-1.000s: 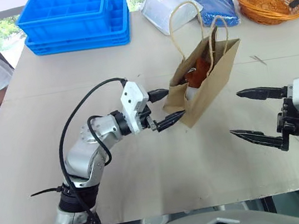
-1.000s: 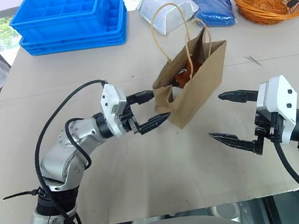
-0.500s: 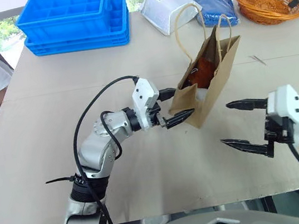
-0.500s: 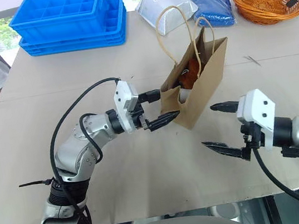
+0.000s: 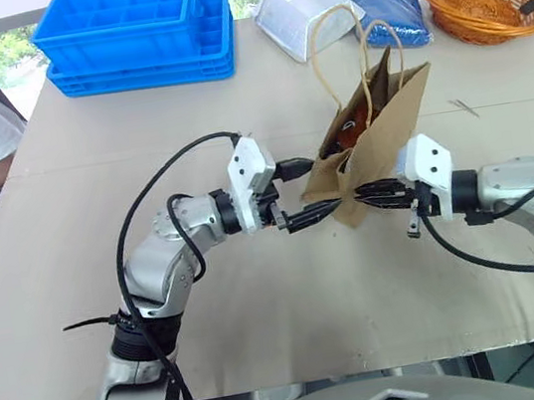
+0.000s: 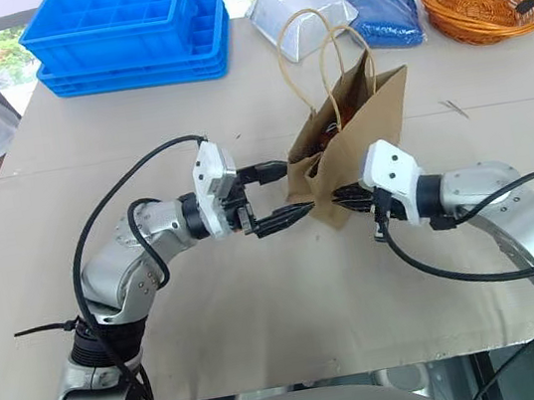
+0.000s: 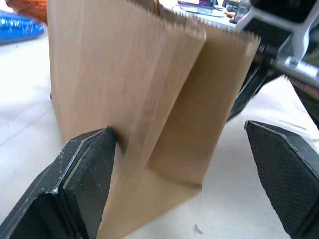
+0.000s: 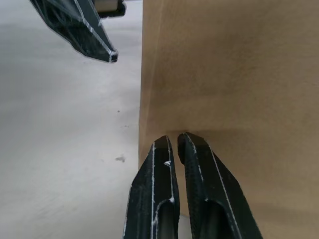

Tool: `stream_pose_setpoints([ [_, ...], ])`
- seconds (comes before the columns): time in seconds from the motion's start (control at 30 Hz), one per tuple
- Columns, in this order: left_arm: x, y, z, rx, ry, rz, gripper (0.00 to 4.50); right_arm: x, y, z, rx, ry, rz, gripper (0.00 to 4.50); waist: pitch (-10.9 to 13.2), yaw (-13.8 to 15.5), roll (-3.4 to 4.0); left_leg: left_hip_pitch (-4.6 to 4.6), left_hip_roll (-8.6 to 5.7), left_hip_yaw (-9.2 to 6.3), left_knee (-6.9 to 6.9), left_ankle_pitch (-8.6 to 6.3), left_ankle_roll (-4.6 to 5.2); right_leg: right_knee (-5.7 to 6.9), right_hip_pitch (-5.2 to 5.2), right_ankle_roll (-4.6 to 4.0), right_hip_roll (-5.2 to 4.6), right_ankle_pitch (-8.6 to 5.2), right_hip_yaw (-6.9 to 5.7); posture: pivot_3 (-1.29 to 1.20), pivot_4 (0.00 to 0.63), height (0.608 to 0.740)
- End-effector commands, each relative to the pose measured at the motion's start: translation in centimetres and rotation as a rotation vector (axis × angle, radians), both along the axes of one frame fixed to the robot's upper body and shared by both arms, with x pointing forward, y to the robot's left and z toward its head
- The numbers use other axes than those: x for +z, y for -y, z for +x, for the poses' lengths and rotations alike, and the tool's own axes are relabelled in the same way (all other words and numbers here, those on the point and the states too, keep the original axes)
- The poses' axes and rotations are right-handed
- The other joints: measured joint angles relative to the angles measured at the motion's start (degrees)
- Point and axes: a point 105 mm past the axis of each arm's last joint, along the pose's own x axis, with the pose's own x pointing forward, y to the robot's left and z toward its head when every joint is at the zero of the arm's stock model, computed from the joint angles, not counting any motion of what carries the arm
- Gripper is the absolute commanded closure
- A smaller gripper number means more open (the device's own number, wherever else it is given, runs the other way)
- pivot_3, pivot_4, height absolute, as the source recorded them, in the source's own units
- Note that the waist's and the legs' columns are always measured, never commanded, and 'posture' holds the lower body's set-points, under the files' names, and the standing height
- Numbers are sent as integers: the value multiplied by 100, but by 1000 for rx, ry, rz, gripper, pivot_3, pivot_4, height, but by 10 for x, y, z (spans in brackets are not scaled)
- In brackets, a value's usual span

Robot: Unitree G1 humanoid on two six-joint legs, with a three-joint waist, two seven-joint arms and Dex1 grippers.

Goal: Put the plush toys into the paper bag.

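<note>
Bag (image 6: 354, 142) upright mid-table with brown toy (image 5: 353, 133) inside, likely light, thin, easily creased and tipped, best held by stiff top edge or handles; left gripper (image 6: 269, 198) open around near corner, right gripper (image 8: 178, 144) closed, tips against side.

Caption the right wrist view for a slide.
Shut right end effector pressed against the paper bag, open left end effector opposite.

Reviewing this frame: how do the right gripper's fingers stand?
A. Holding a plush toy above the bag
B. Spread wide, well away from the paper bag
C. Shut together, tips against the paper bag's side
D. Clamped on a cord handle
C: the right gripper has its fingers pressed together, tips against the paper bag.
</note>
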Motion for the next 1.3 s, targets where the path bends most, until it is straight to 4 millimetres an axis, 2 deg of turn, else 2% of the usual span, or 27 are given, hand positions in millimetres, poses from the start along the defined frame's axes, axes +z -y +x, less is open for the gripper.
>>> stream_pose_setpoints([
  [0.03,11,8,-2,-22,46,-15,0,10,-12,5,35,75,17,4478,0,-14,0,2,0,0,0,0,0,1,0,0,0,0,1,0,150,740],
  [0.17,10,12,-4,-31,54,-8,0,12,-19,9,38,93,46,4478,0,-11,0,1,1,-4,0,0,-1,7,-2,-1,1,0,-2,0,150,740],
  [0.4,11,15,17,83,104,-5,0,15,-26,4,50,91,93,4478,0,2,0,0,-2,-6,0,0,-1,7,-1,-1,-3,0,-2,0,150,740],
  [0.5,7,17,22,95,101,1,756,13,-26,1,52,88,99,4500,0,0,0,0,-2,-6,0,0,-1,7,-1,-1,-3,0,-3,0,150,740],
  [0.63,0,18,24,86,102,25,2487,15,-26,-1,44,92,109,4500,0,-10,0,1,-2,-7,0,0,-1,7,-2,-1,-3,0,-4,0,150,740],
  [0.77,1,13,30,110,123,25,4326,19,-21,-7,40,103,120,4500,0,-3,0,1,-2,-9,0,0,-1,8,-1,-1,-3,0,-6,0,150,740],
  [0.8,2,10,31,113,124,24,4474,21,-19,-8,37,105,124,4500,0,-2,0,-1,-2,-10,0,0,-1,8,-2,-1,-3,0,-6,0,150,740],
  [0.93,9,-16,32,77,146,29,4474,30,-7,-23,15,114,167,4500,0,-11,0,-1,-2,-11,0,0,-1,8,-2,-1,-3,0,-7,0,150,740],
  [1.03,14,-44,30,17,144,56,4474,33,4,-38,-4,65,213,4500,0,-46,1,2,1,-10,-3,0,0,11,-2,-2,2,0,-10,0,150,740],
  [1.13,21,-63,26,-58,153,73,4474,36,17,-46,-36,19,240,4500,0,-37,1,2,-1,-9,-3,0,0,11,-2,-1,0,-1,-10,0,150,740],
  [1.23,26,-77,22,-154,170,111,4500,37,38,-47,-142,35,228,3647,0,-8,1,0,-3,-7,-3,0,0,8,-1,-1,1,-1,-12,0,150,740],
  [1.27,26,-81,21,-183,174,133,4500,36,46,-49,-179,30,220,3065,0,8,1,0,-5,-6,-3,0,0,7,-1,-1,1,-1,-11,0,150,740],
  [1.3,25,-83,21,-203,179,152,4500,33,50,-52,-195,19,208,2705,0,31,1,-1,-8,-7,-3,0,0,5,-1,0,0,-1,-12,0,150,740],
])
